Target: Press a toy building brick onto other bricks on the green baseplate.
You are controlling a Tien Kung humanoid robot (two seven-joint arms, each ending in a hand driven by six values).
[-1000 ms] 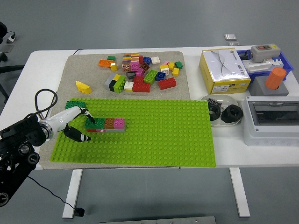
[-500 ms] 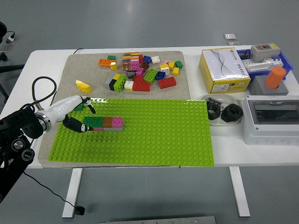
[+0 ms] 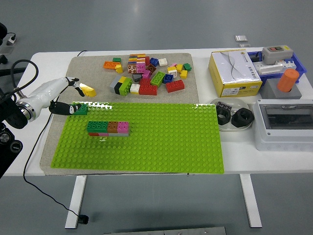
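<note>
The left hand, fingers loosely spread and empty, has lifted away leftward from the brick row, which now sits pressed onto the green baseplate, apparently placed.

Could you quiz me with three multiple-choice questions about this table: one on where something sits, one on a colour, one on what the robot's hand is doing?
1. Where is the brick row?
A) on the green baseplate
B) on the yellow box
C) in the loose brick pile

2. What colour is the row's right-end top brick?
A) blue
B) pink
C) white

3. What is the left hand doing?
A) gripping the row
B) open, left of the row, holding nothing
C) resting on the yellow box

Answers: A, the row sits on the baseplate's studs; B, the end brick is pink; B, its fingers are spread clear of the row.
</note>
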